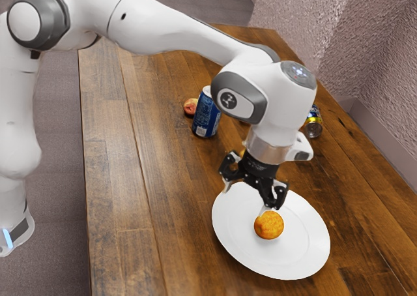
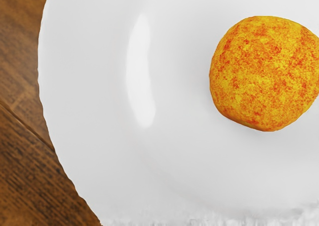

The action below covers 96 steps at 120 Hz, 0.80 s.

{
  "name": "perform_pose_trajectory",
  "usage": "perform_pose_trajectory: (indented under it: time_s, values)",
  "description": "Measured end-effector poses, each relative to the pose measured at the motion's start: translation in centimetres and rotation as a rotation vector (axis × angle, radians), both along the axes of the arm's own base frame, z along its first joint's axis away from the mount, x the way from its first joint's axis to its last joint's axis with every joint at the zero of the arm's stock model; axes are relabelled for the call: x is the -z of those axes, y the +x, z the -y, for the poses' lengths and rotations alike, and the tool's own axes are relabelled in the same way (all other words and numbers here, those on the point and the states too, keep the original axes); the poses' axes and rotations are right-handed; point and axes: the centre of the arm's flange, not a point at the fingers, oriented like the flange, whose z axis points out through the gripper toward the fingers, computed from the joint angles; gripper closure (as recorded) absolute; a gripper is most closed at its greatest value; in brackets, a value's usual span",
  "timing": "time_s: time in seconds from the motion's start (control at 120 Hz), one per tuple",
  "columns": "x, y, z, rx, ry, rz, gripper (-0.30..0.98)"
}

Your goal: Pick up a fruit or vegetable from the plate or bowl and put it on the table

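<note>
- And here's the gripper (image 1: 245,198), fingers spread wide, nothing pinched, hanging over the plate (image 1: 300,247)!
- The fruit (image 1: 268,225), orange and round, sits on the plate near the middle, one fingertip close by it.
- So the approach looks well along, but the grasp is still to come.
- Left to do: centre over the fruit, drop, squeeze, lift, then set it on the table (image 1: 117,218).

The exterior view looks down from the arm's (image 1: 163,30) side across the table (image 1: 146,185); the wrist view faces the plate (image 1: 300,260) close up; both share plate and orange fruit (image 1: 269,225)
</note>
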Motion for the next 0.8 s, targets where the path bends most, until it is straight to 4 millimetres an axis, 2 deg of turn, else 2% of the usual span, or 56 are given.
perform_pose_trajectory:
  time_s: [0.15, 0.283, 0.35, 0.383, 0.442, 0.517, 0.6, 0.7, 0.8]
  values:
    - [0.0, -1.3, 2.9, 0.024, -0.032, 0.009, 0.0]
    - [0.6, -0.9, 3.1, 0.01, -0.059, 0.0, 0.0]
    - [1.4, 0.0, 2.3, -0.01, -0.07, -0.015, 0.0]
    - [2.1, 1.0, 1.3, -0.031, -0.071, -0.025, 0.0]
    - [2.3, 3.1, -0.9, -0.075, -0.078, -0.019, 0.0]
    - [2.6, 4.4, -2.4, -0.098, -0.085, -0.017, 0.0]
    - [2.7, 4.9, -2.7, -0.098, -0.092, -0.017, 0.0]
    - [2.2, 6.5, -1.0, -0.059, -0.135, -0.007, 0.0]
    - [3.2, 8.1, -1.6, -0.063, -0.133, -0.014, 0.0]
